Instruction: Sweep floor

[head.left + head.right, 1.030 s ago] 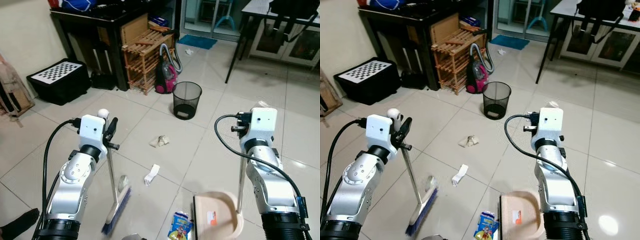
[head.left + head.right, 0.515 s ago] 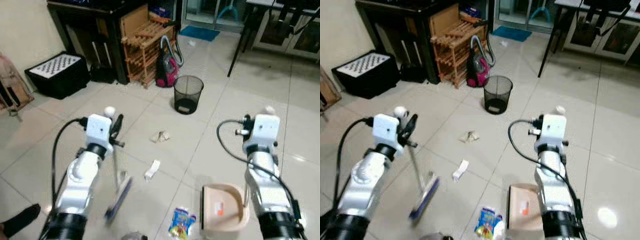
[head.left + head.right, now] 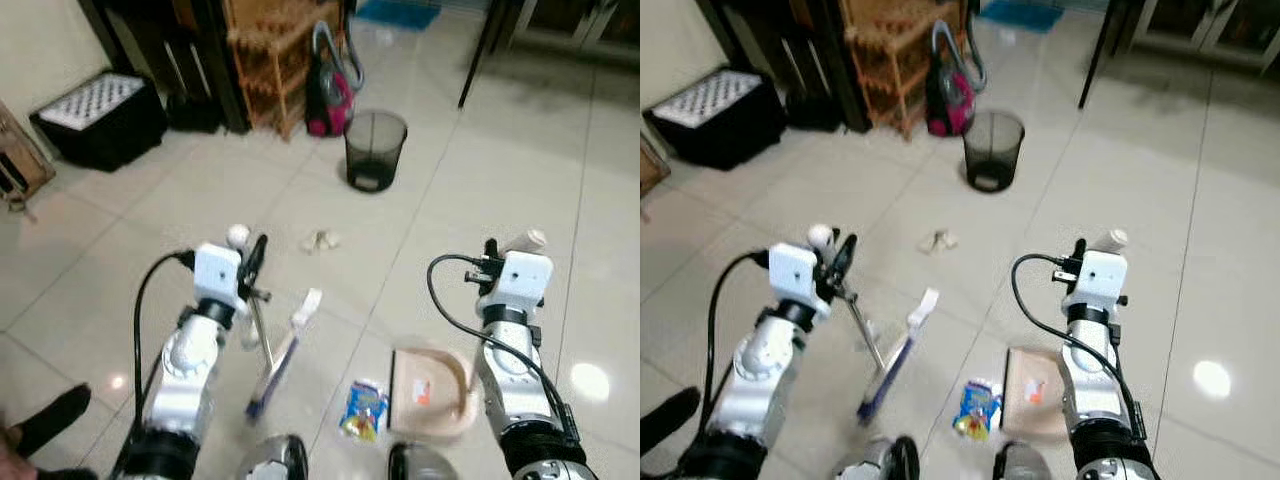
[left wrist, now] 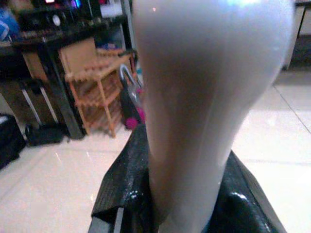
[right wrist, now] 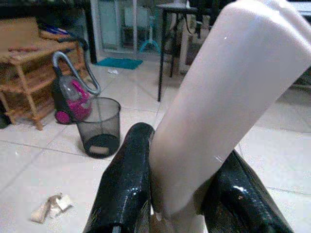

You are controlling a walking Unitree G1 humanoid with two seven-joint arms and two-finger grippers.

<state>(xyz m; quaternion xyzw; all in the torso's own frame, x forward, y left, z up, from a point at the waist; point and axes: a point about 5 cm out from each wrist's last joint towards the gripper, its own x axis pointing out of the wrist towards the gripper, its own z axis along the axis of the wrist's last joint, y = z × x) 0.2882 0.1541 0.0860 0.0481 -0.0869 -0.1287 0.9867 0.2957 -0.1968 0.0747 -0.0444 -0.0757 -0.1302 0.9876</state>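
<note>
While the pale glossy tiled floor (image 3: 560,190) spreads wide around the robot, most of the litter on it has yet to be collected, so the sweeping looks barely begun. Against the far wall stand a slatted wooden rack (image 3: 265,55) and a low black box with a checkerboard top (image 3: 95,120), with a magenta canister vacuum cleaner (image 3: 328,100) beside the rack and a black mesh wastebasket (image 3: 375,150) just in front of it.

Nearer the robot, the beige plastic dustpan (image 3: 430,393) rests on the floor, its upright pale handle clamped between the black fingers of the right hand (image 5: 180,194). The left hand (image 4: 180,194) is closed around the rounded white top of the metal-shafted broom with blue bristles (image 3: 270,365), whose head sits on the tiles between the two arms.

Several pieces of rubbish are visible. A colourful blue and yellow snack packet (image 3: 364,410) lies just beside the dustpan's mouth. A flat white scrap of paper (image 3: 306,306) lies touching or just past the far end of the broom head. A crumpled beige wad of paper (image 3: 320,240) sits well apart, toward the wastebasket. None is in the pan yet, so all appear left to gather.
</note>
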